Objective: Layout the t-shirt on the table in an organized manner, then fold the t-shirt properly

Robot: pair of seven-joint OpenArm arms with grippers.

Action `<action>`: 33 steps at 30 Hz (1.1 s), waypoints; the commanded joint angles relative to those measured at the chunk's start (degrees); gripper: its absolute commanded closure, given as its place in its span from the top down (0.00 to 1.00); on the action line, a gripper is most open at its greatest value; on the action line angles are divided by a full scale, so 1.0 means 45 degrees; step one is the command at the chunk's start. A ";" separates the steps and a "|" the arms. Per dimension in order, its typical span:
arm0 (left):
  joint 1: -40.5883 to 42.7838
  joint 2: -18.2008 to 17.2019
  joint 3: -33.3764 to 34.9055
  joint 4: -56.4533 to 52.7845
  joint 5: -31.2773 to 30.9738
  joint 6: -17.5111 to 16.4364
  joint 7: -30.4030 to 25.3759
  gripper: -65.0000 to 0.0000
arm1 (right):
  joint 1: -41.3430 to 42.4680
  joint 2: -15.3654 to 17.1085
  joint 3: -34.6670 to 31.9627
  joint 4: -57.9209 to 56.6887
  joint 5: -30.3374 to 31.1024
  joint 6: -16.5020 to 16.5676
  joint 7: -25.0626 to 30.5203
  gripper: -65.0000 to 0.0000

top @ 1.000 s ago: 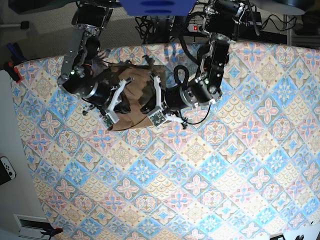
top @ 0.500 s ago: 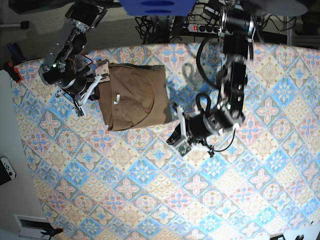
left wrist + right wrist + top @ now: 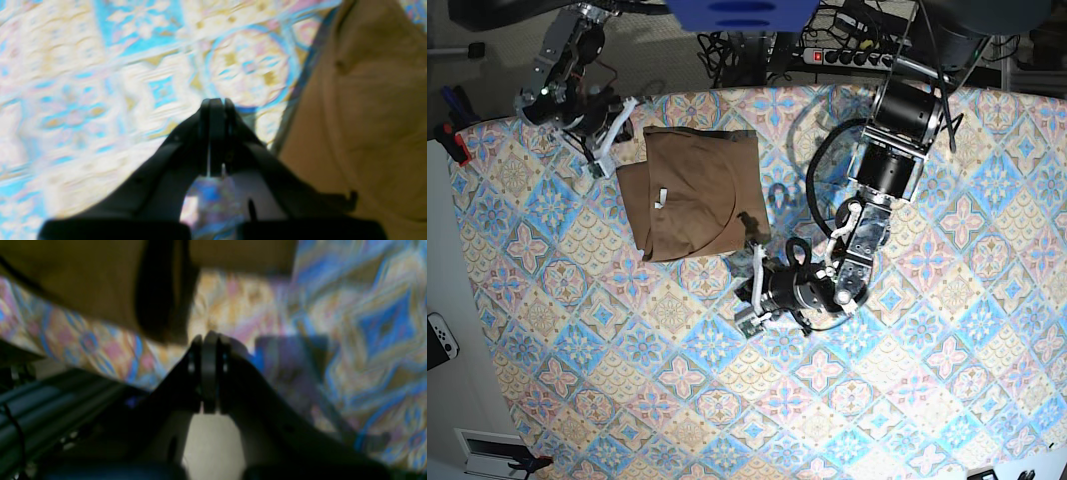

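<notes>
Folded tan shirt near the table's far edge, both arms clear of it.

Base view: the t-shirt (image 3: 692,195) lies as a compact folded rectangle on the table (image 3: 907,400), a small white tag (image 3: 660,197) showing on top; the left gripper (image 3: 749,300) sits just off its near corner, the right gripper (image 3: 607,140) just beside its far side, neither holding cloth. Left wrist view: the 2 jaws are pressed together over bare patterned cloth, the shirt at the frame's right. Right wrist view: the jaws are likewise together and empty, the shirt above them. The fold looks finished or nearly so; doing this step well means bringing the arms back to adjust it without snagging an edge.
</notes>
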 commanded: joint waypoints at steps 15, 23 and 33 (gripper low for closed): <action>0.1547 -0.0028 -0.0057 -0.0937 -0.0287 -0.0022 -0.0422 0.00 | 0.1815 0.0081 -0.1984 0.0093 0.0218 0.0071 0.0172 0.00; 0.3696 -0.0672 -0.0076 0.1681 -0.0307 -0.0022 -0.0344 0.00 | 0.3358 0.0101 -0.2511 -0.0200 0.0178 0.0071 0.0172 0.00; 0.5044 -0.1043 -0.0115 0.3263 -0.0307 -0.0022 -0.0325 0.00 | 0.4784 0.0159 -0.2414 -0.1001 0.0159 0.0071 0.0172 0.00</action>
